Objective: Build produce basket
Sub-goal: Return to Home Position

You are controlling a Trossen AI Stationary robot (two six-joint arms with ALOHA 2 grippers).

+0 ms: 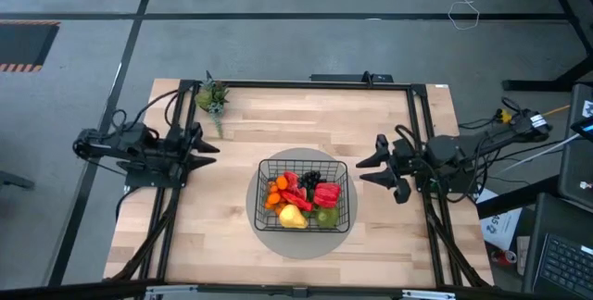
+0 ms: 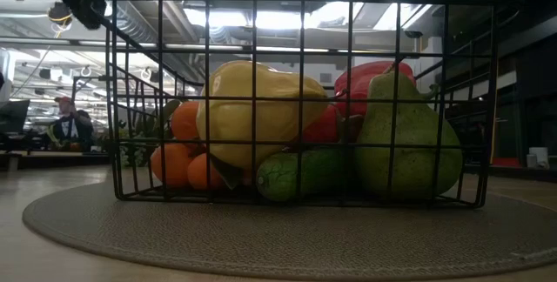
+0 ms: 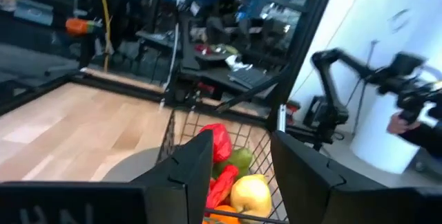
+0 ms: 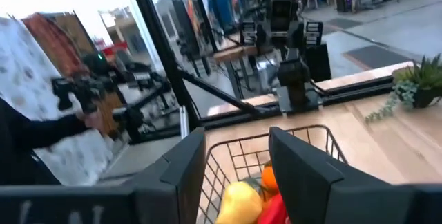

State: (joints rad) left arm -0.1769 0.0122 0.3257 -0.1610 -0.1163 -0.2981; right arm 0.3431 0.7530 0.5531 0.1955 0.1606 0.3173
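Observation:
The black wire basket stands on a grey round mat at the table's middle. Produce fills it: a yellow pepper, a green pear, a cucumber, oranges and a red pepper. My left gripper hovers left of the basket, open, pointing level toward it, with nothing between its fingers. My right gripper hovers right of the basket, also open and empty, with its fingers pointing toward the basket.
A leafy green sprig lies at the table's far left corner. A black frame borders the wooden table. Bare wood lies between each gripper and the mat. People and equipment show in the room beyond the table.

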